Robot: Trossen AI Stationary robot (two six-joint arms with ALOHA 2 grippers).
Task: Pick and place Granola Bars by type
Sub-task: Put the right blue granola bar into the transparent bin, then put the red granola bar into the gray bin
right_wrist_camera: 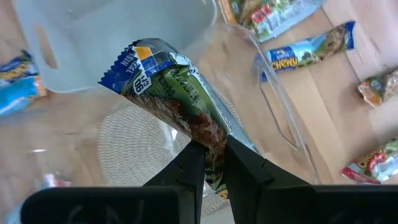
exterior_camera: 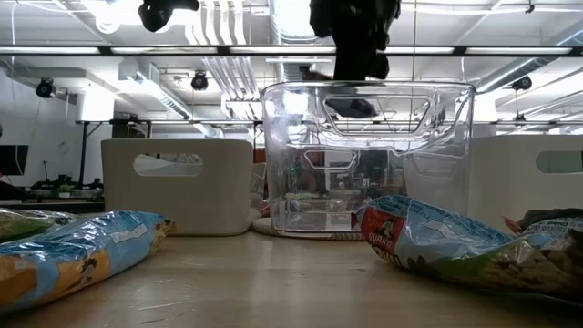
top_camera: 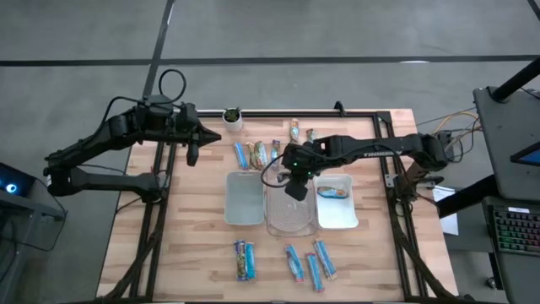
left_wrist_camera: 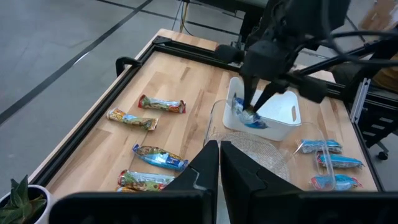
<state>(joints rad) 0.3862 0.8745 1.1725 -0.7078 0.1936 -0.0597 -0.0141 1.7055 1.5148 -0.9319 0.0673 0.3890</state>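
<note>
The shiny green-and-blue wrapped granola bar [right_wrist_camera: 180, 102] has white lettering; the pale slatted wooden bench [top_camera: 194, 245] carries a black metal frame [top_camera: 363, 113].

floor [top_camera: 337, 34]: grey concrete | ceiling [exterior_camera: 228, 55]: pipes, strip lights | keyboard [top_camera: 516, 232]: right desk

Low view: right arm [exterior_camera: 355, 36] cropped at top, foreground bars [exterior_camera: 73, 255] blurred

Three trays sit in a row mid-worktop [top_camera: 194, 245]: a pale tray [top_camera: 243, 199] on the left, a clear tray [top_camera: 291, 215] in the middle, a white tray [top_camera: 337, 211] on the right. A small potted plant [top_camera: 232, 116] stands near the far edge. A keyboard [top_camera: 515, 232] lies off to the right.
</note>
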